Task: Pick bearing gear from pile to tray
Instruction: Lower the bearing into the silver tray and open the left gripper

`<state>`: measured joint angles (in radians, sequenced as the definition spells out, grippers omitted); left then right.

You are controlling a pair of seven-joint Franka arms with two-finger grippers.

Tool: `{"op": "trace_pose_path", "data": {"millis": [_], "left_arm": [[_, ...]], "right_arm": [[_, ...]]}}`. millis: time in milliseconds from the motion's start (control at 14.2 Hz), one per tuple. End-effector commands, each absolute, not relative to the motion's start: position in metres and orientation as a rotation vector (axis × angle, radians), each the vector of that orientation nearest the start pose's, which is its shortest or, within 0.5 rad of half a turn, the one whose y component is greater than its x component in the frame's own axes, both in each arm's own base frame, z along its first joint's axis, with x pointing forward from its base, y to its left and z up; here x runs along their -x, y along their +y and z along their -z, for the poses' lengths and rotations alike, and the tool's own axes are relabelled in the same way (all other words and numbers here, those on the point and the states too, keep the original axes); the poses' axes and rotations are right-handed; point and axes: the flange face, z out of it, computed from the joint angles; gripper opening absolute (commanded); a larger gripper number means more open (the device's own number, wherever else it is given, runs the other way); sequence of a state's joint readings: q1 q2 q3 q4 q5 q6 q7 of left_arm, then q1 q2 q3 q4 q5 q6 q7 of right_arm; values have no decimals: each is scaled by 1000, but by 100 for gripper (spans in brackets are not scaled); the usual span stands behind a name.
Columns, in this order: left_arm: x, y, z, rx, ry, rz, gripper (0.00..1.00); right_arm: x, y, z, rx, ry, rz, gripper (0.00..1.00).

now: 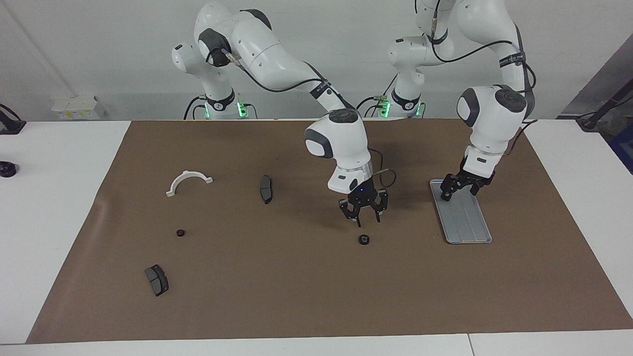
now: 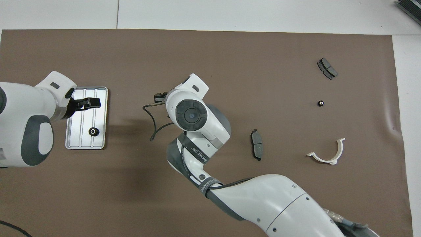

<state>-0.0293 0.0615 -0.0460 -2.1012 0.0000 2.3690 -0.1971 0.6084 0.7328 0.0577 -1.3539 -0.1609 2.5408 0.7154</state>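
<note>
A small black bearing gear [image 1: 364, 240] lies on the brown mat mid-table. My right gripper [image 1: 365, 217] hangs open just above it, not touching; in the overhead view its wrist hides both. The silver-grey grooved tray [image 1: 467, 222] lies toward the left arm's end and also shows in the overhead view [image 2: 80, 131]. A gear [image 2: 93, 131] lies in the tray's end nearer the robots. My left gripper [image 1: 461, 192] is open and empty over the other end of the tray; it also shows in the overhead view [image 2: 90, 103]. Another gear [image 1: 180, 232] lies toward the right arm's end.
Two dark brake pads [image 1: 266, 189] [image 1: 157, 280] and a white curved bracket [image 1: 188, 180] lie on the mat toward the right arm's end. The brown mat [image 1: 277, 296] covers most of the white table.
</note>
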Motion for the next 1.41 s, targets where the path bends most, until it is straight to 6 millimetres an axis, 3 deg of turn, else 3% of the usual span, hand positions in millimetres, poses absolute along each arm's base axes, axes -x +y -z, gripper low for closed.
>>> {"op": "trace_pose_path", "data": {"millis": [0,70,211,422,562,703,773,984,1054,1195,1335], "left_arm": [[-598,-66,-423,3172,-166,360,100],[-605,-80,-431,3178,-190,390,100],[-623,-129,-431,3197,-291,397,100],[-642,-197,-401,3212,-333,367,100],[-653,-234,-377,3191,-315,372,100],[-648,-270,-347,3145,-332,381,100],[-643,-285,-343,3150,-339,432,100],[-634,-298,-331,3157,-323,429,99],[-630,-303,-327,3158,-310,420,88],[-621,-306,-313,3164,-305,416,77],[-615,-305,-303,3164,-299,403,75]], "right_arm": [[-652,412,-338,2934,-22,587,59],[-662,393,-334,2970,-54,566,59],[-686,340,-327,3030,-74,526,59],[-711,253,-318,3124,-110,418,59],[-714,196,-321,3174,-166,326,59],[-707,144,-326,3203,-243,255,59],[-699,123,-326,3213,-257,225,59],[-675,63,-343,3233,-267,181,59],[-670,40,-345,3237,-281,165,59],[-657,16,-341,3242,-269,124,59],[-649,-4,-334,3246,-230,91,59]]}}
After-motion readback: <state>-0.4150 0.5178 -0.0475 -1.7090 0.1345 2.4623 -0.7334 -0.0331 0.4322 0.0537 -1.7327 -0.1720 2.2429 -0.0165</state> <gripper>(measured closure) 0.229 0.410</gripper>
